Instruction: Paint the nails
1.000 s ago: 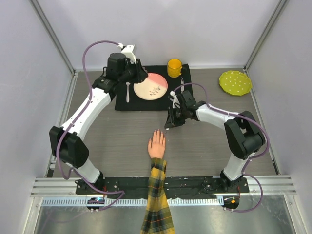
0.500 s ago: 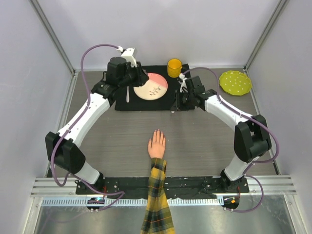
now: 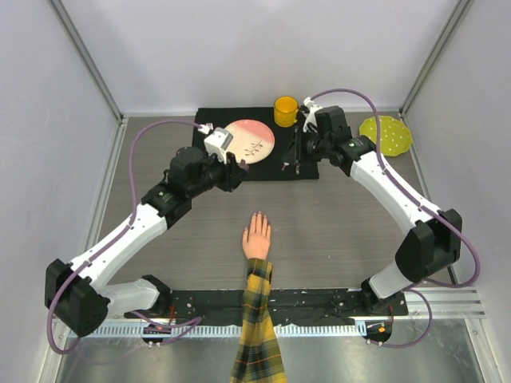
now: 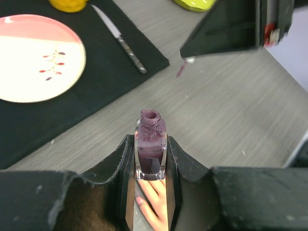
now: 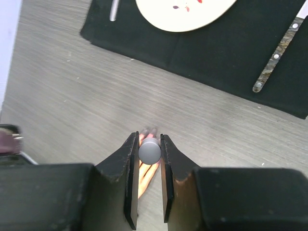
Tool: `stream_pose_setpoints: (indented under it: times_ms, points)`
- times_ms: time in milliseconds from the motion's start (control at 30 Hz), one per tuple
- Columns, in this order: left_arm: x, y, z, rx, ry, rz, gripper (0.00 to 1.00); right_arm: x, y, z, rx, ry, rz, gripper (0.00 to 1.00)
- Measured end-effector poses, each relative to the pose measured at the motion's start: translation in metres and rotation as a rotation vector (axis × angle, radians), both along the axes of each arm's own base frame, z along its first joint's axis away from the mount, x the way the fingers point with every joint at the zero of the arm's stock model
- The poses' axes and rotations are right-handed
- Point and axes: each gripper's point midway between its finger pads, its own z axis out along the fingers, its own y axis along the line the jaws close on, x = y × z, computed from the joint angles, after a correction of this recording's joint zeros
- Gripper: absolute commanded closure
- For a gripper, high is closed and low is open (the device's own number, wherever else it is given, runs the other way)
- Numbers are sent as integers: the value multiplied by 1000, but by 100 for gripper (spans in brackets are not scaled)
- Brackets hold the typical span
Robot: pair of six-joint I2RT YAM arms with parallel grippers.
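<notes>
Near the middle of the table [image 3: 343, 231], the mannequin hand [image 3: 257, 238] lies flat in its plaid sleeve [image 3: 257, 335], with its fingers pointing to the far side. One of the nails [image 3: 257, 217] at the fingertips looks pink. The left jaws are clamped on the open purple polish bottle [image 4: 151, 149], held upright above the table, beyond the hand and a little to its left. The right jaws pinch the round pale cap [image 5: 149, 151] over the right part of the black mat [image 3: 271, 169], and a purple-tipped brush [image 4: 181, 68] hangs below them. On the mat lie a pink-and-cream plate [image 3: 249, 142] and a knife [image 4: 120, 41], with a yellow cup [image 3: 286, 111] at its far edge. A green plate [image 3: 385, 134] sits at the far right.
</notes>
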Motion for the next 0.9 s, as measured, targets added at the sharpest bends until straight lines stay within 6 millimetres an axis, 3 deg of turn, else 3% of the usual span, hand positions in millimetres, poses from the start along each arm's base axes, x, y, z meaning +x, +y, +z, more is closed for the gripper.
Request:
stream_pose_setpoints:
  times_ms: [233, 367, 567, 667, 800, 900]
  points:
    - [-38, -5, -10, -7, -53, -190, 100, -28, -1, 51, 47, -108, 55, 99]
    - [-52, -12, -6, -16, -75, -282, 100, -45, 1, 76, 54, -191, 113, 99]
    - [-79, -9, 13, -13, -153, -399, 100, -77, 31, 98, 28, -247, 268, 99]
    - [-90, -5, 23, -19, -209, -421, 100, -92, 48, 119, 27, -304, 346, 99]
    - [-99, 0, 22, -15, -237, -435, 100, -110, 63, 138, 21, -369, 431, 99]
    - [-99, 0, 20, -7, -237, -443, 100, -123, 76, 140, 2, -404, 507, 99]
